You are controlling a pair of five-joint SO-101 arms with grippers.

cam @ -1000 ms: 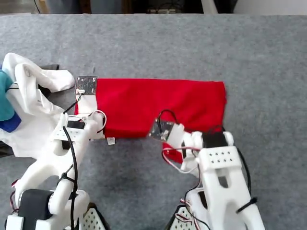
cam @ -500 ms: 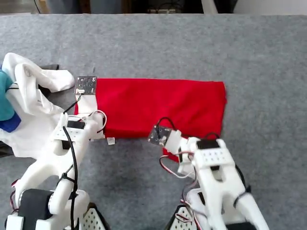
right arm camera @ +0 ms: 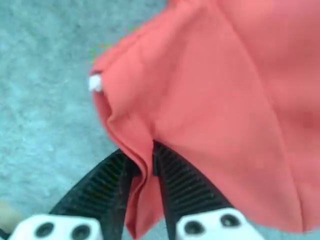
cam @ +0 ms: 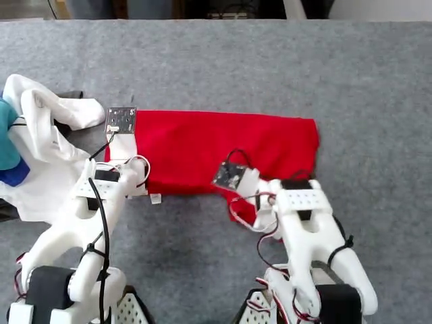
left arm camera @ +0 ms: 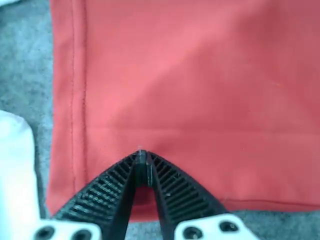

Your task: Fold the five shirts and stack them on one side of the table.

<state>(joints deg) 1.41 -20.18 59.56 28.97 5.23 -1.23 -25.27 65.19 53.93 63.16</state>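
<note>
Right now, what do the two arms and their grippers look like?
Both arms are white moulded plastic: the left arm and the right arm. Each wrist carries a small bare circuit board. A black cable runs along the left arm; red and white wires loop beside the right. The left gripper and right gripper have black ribbed fingers on white bases.

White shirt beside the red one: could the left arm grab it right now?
Probably not yet: the left gripper is shut above the red shirt and must open first. Otherwise the white shirt lies close beside that arm, unobstructed.
</note>
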